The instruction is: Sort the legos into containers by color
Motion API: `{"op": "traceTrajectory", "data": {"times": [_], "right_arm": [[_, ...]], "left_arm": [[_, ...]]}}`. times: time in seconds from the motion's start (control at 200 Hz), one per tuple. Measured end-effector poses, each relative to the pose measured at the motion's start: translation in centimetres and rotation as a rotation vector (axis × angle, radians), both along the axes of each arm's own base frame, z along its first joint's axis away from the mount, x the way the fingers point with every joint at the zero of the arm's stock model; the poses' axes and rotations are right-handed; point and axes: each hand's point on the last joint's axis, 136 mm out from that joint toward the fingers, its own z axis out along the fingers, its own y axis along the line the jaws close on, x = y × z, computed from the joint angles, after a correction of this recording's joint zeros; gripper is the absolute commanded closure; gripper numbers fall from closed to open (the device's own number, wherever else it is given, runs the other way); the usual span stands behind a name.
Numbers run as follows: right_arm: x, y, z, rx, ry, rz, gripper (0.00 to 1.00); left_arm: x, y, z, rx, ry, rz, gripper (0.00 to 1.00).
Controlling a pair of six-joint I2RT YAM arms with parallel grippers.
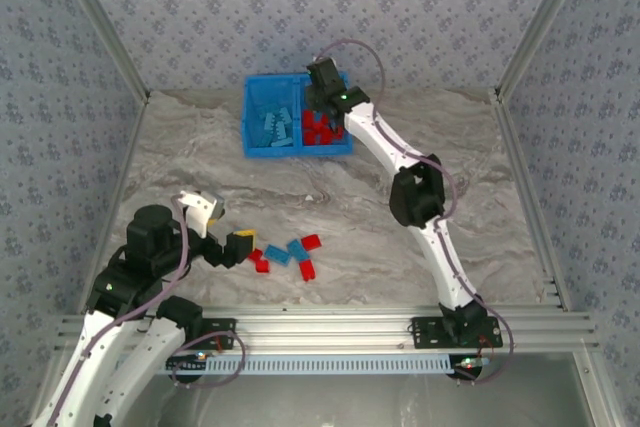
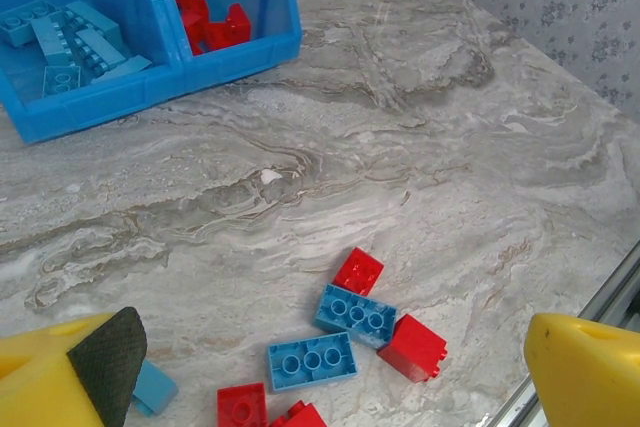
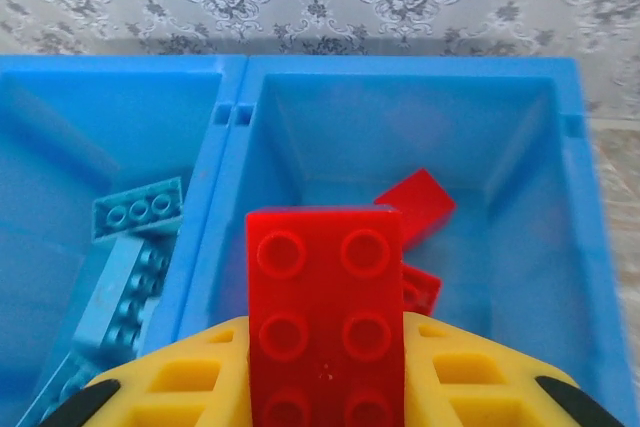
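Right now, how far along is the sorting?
Done: light blue bricks in the left compartment, red ones in the right. In hand: right gripper holds a red brick over that side. Left: mixed loose bricks on the table by the open left gripper.

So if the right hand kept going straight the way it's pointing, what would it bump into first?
Probably the back wall of the bin's right compartment, with the red brick held by the right hand touching first. Depth is hard to judge.
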Motion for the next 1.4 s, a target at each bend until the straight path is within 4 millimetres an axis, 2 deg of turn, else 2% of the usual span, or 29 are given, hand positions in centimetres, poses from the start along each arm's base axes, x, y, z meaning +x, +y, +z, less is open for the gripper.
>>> {"op": "traceTrajectory", "data": {"times": [0.1,0.175,0.295,0.41,0.54,0.605,0.68,0.745,0.814,0.854,0.959,1.059,1.124,1.199,1.294,1.399], "right_arm": [[1.4,0.3,-2.8,0.047,0.039,0.000,0.70],[1.6,0.2,-4.8,0.071,0.084,0.002,0.65],[1.7,0.2,-5.5,0.092,0.107,0.010,0.50],[1.5,1.1,-4.4,0.120,0.091,0.033,0.45],[0.6,1.5,-2.6,0.126,0.091,0.049,0.43],[-0.1,1.4,-0.9,0.127,0.089,0.053,0.42],[-1.5,0.6,2.4,0.130,0.081,0.055,0.40],[-3.5,-0.4,5.8,0.129,0.069,0.064,0.34],[-6.6,-1.9,9.9,0.127,0.044,0.082,0.27],[-9.1,-2.9,12.4,0.131,0.019,0.099,0.23],[-15.9,-5.0,17.4,0.150,-0.054,0.159,0.15],[-22.2,-6.6,19.9,0.184,-0.119,0.220,0.08],[-25.7,-7.8,20.2,0.204,-0.140,0.244,0.01],[-28.8,-9.2,19.4,0.230,-0.157,0.256,0.00],[-32.1,-11.3,15.6,0.238,-0.137,0.252,0.00],[-34.0,-13.3,10.9,0.216,-0.069,0.222,0.00]], "left_arm": [[0.1,0.1,0.0,0.002,0.000,0.005,0.01],[0.1,0.2,0.0,0.005,-0.001,0.011,0.01],[0.3,0.3,-0.1,0.011,-0.003,0.021,0.01],[0.4,0.5,-0.1,0.013,-0.003,0.034,0.01],[0.8,1.0,-0.2,0.016,0.000,0.076,0.01],[1.2,1.5,-0.2,0.023,0.002,0.117,0.01],[1.9,2.5,-0.4,0.033,0.006,0.190,0.06],[2.6,3.7,-0.6,0.046,0.015,0.281,0.08],[3.3,5.4,-1.3,0.073,0.047,0.398,0.09],[3.7,6.3,-1.8,0.094,0.075,0.462,0.09],[4.4,8.3,-2.5,0.149,0.159,0.607,0.09],[4.8,9.4,-3.1,0.160,0.239,0.720,0.09],[4.7,9.7,-3.9,0.150,0.299,0.776,0.09],[4.5,9.7,-4.9,0.131,0.368,0.818,0.09],[4.5,8.9,-6.9,0.092,0.450,0.836,0.09],[4.1,8.3,-10.0,0.088,0.550,0.846,0.09]]}}
